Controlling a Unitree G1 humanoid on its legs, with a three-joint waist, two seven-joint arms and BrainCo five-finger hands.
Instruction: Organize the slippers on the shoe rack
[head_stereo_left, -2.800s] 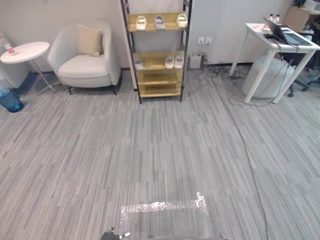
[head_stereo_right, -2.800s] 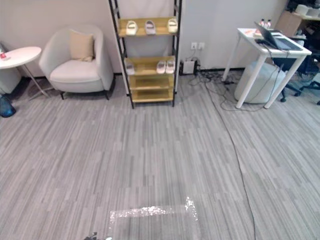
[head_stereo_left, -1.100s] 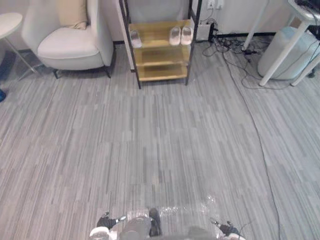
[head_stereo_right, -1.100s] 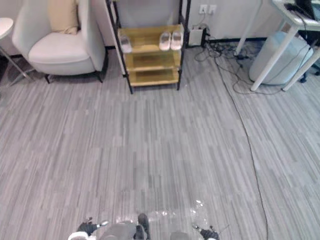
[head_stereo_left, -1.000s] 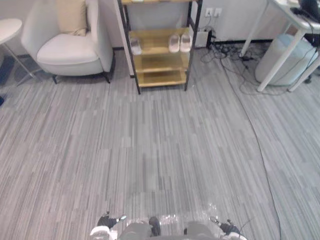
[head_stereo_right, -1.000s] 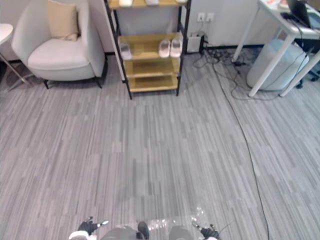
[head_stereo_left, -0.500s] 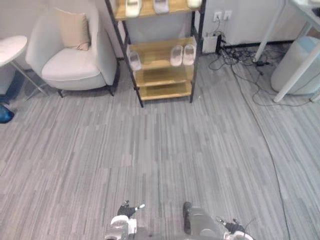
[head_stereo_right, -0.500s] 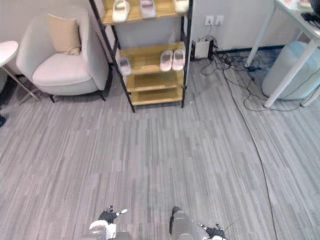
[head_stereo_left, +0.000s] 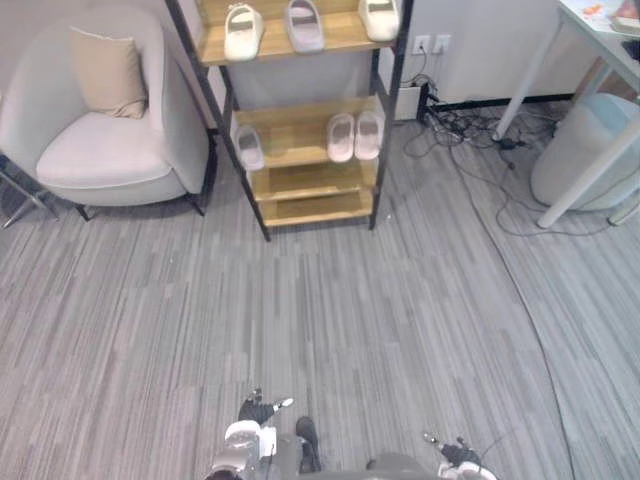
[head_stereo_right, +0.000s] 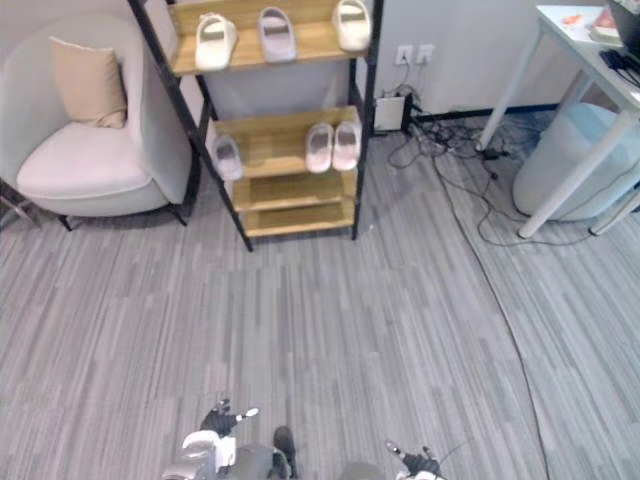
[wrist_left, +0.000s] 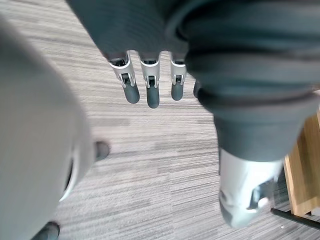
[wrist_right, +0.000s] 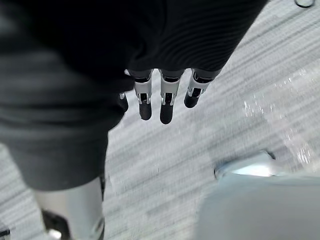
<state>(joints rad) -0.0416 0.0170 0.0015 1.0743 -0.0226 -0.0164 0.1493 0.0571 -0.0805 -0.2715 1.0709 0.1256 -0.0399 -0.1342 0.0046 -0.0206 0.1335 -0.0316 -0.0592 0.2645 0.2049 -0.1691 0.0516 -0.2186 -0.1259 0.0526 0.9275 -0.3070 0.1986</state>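
A black-framed shoe rack (head_stereo_left: 385, 110) with wooden shelves stands against the far wall. Three pale slippers (head_stereo_left: 304, 14) lie apart on its upper shelf. On the shelf below, a single slipper (head_stereo_left: 249, 148) lies at the left and a pair (head_stereo_left: 355, 135) lies side by side at the right. The two lowest shelves hold nothing. My left hand (wrist_left: 147, 85) hangs open over the carpet, well short of the rack, with nothing in it. My right hand (wrist_right: 165, 102) hangs open over the carpet too, also holding nothing. Both hands show low at the near edge of the eye views: the left hand (head_stereo_left: 262, 407) and the right hand (head_stereo_left: 447, 445).
A white armchair (head_stereo_left: 95, 150) with a beige cushion (head_stereo_left: 100, 72) stands left of the rack. To the right are loose cables (head_stereo_left: 470, 130) on the floor, a white desk (head_stereo_left: 590, 40) and a round pale bin (head_stereo_left: 590, 150). Grey carpet lies between me and the rack.
The camera has come nearer the rack, which looks larger, with its upper shelf back in sight. Both hands stay low and hold nothing.
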